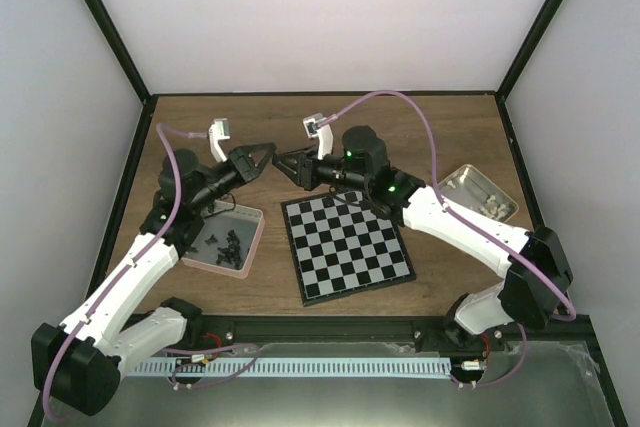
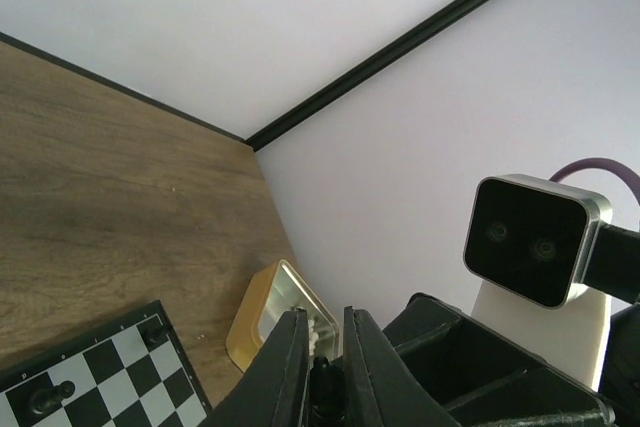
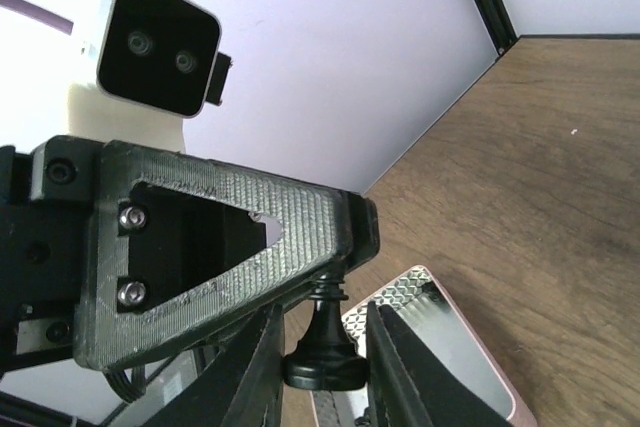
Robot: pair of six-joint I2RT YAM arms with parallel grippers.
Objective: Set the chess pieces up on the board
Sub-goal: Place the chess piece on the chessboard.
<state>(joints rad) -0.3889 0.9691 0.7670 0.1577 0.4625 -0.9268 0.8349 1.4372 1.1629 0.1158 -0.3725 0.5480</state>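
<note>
The two arms are meeting tip to tip in the air above the middle of the surface (image 1: 420,127), just beyond the far left corner of the board (image 1: 345,247), in what looks like a handover. The left gripper (image 2: 322,362) is holding a black piece (image 3: 322,347) by its upper part, jaws clamped on it, so the round base is hanging free for the other arm. The right gripper (image 1: 282,163) is sitting with one jaw on each side of that base. They seem to be touching it, but I cannot tell whether they are actually pinching it yet. Passing it across probably makes sense because the pink-rimmed tray (image 1: 250,242) of black pieces (image 1: 225,242) is lying toward the left edge, while the piece's square may be on the right arm's side. A tin (image 1: 505,202) is sitting toward the right edge, holding pale pieces (image 1: 480,197). A couple of black pieces (image 2: 48,399) are already standing along one edge of the board, so most of the setup is still to come.
</note>
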